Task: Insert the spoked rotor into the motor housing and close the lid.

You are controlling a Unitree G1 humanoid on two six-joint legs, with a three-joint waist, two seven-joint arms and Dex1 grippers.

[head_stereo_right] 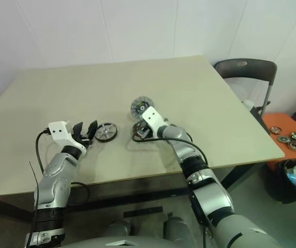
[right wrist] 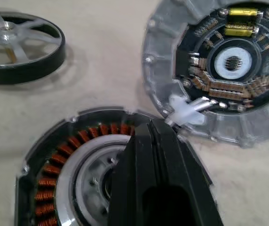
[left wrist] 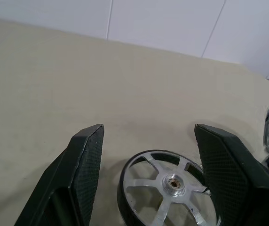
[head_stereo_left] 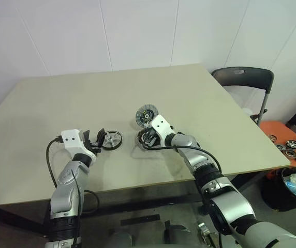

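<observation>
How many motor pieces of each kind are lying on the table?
Spoked rotor: 1
Motor housing: 1
Lid, open and joined to the housing: 1
Total: 3

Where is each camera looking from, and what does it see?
Left eye and right eye views: on the head, looking down at the table; both arms show.
Left wrist view: on the left arm, looking along the open left gripper at the spoked rotor lying between its fingers.
Right wrist view: on the right arm, looking along the shut right gripper at the motor housing and open lid.
Shared: both wrist views show the spoked rotor.
</observation>
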